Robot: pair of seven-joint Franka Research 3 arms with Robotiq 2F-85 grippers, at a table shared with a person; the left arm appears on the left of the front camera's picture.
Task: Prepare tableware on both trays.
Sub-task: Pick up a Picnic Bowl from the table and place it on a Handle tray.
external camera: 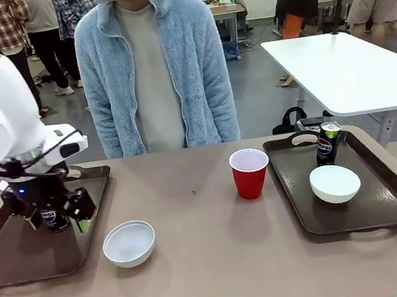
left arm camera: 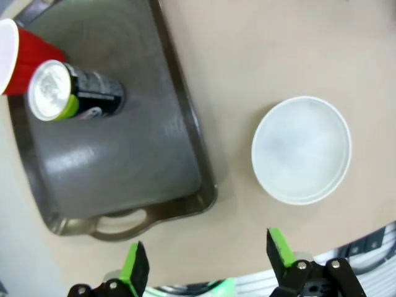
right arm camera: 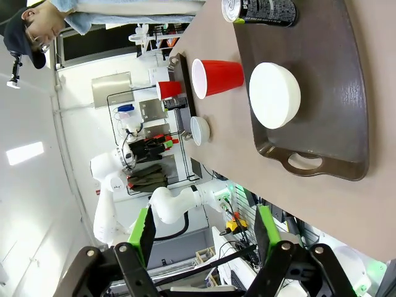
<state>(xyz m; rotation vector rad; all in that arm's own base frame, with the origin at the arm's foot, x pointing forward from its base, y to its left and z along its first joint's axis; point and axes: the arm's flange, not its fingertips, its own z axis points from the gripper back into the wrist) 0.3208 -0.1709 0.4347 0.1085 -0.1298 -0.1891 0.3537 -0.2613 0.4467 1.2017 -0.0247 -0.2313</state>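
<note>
My left gripper (left arm camera: 207, 260) hangs open and empty high over the near end of the left tray (left arm camera: 124, 161). On that tray stand a dark Pepsi can (left arm camera: 74, 96) and a red cup (left arm camera: 25, 52). A white bowl (left arm camera: 302, 150) sits on the table just beside the tray. In the front view the left gripper (external camera: 64, 207) overlaps the can (external camera: 54, 219), with the bowl (external camera: 129, 243) to its right. The right tray (external camera: 371, 205) holds a Pepsi can (external camera: 328, 142) and a white bowl (external camera: 334, 183). Another red cup (external camera: 250, 173) stands on the table left of it. My right gripper (right arm camera: 204, 235) is open, raised off to the near side of the right tray (right arm camera: 334, 93).
A person in a light blue fleece (external camera: 152, 66) stands at the far side of the table, hands out of view. A white bowl and a red cup stand between the two trays. A white table (external camera: 343, 67) stands behind at the right.
</note>
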